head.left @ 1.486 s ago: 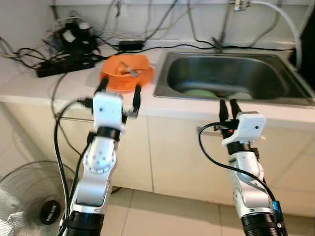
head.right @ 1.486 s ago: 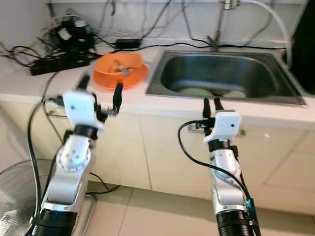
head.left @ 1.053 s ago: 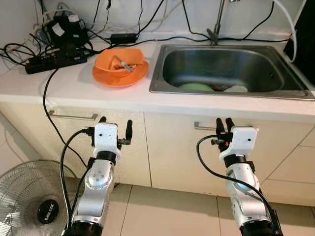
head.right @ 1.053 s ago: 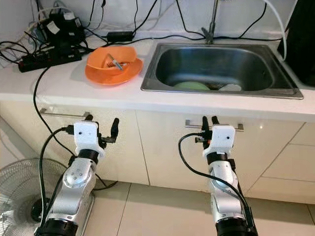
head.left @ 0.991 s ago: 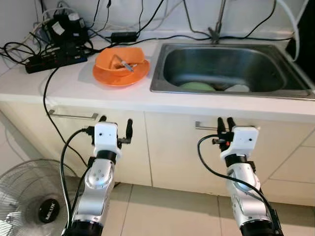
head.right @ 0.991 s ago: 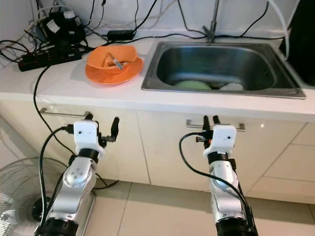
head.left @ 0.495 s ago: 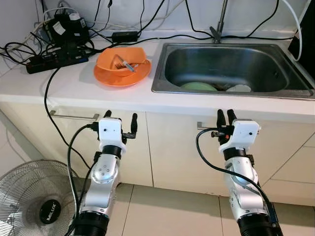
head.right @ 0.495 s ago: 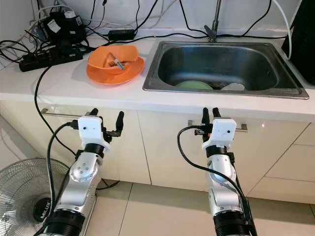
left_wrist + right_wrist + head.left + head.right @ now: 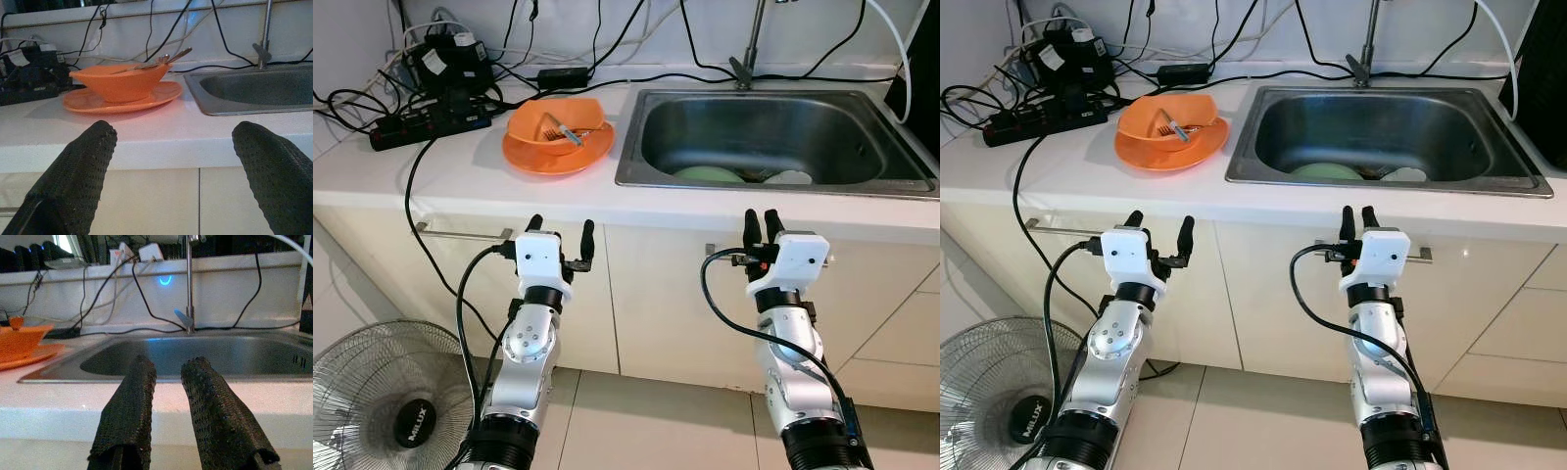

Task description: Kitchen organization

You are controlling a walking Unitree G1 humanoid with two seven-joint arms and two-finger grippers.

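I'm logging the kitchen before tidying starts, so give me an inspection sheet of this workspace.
Surface: white countertop with a steel sink set in.
Job's things: orange bowl holding cutlery, on an orange plate; green plate and a white dish in the sink.
Clutter: nothing seen.
Grippers: left gripper open, right gripper nearly closed, both empty, in front of the counter edge.
Cables: power strip and tangled black cables at the back left.
Surroundings: cabinet doors, floor fan.

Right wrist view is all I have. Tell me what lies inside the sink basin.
Observer: A green plate and a white dish lie in the sink, near its front wall.
Operator: Report the left gripper.
Observer: The left gripper is open and empty, in front of the cabinet, short of the orange bowl.
Operator: Check the floor on the left.
Observer: A fan stands there, beside the left arm.
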